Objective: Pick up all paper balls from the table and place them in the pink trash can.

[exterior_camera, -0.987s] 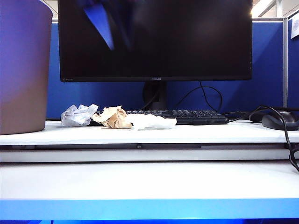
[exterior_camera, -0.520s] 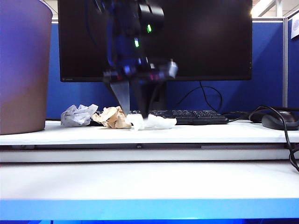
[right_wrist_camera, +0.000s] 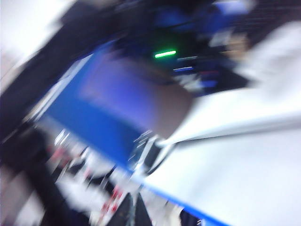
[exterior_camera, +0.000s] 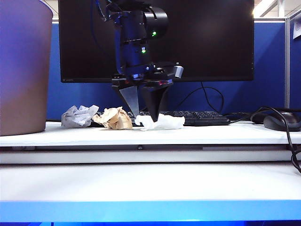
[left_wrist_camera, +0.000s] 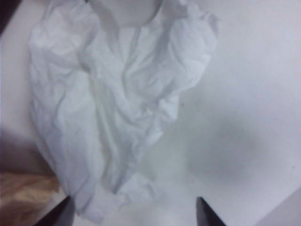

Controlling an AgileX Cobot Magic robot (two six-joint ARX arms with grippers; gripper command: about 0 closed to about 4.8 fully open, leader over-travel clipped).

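Note:
Three paper balls lie in a row on the white table [exterior_camera: 211, 134]: a grey-blue one [exterior_camera: 79, 116], a tan one [exterior_camera: 113, 118] and a white one [exterior_camera: 164, 122]. The pink trash can [exterior_camera: 23, 66] stands tall at the far left. My left gripper [exterior_camera: 143, 117] points down, open, with its fingers astride the left end of the white ball. In the left wrist view the white ball [left_wrist_camera: 117, 103] fills the space ahead of the open left gripper [left_wrist_camera: 134, 214], with the tan ball [left_wrist_camera: 23, 193] beside one fingertip. The right wrist view is blurred; the right gripper [right_wrist_camera: 133, 209] looks shut and empty.
A black monitor [exterior_camera: 155, 37] stands behind the balls, with a black keyboard [exterior_camera: 197, 117] right behind the white ball. A mouse [exterior_camera: 282, 121] and its cables lie at the far right. A blue partition closes the back.
My left arm has come down from the top of the exterior view to the white ball. The white ball has shifted slightly to the right.

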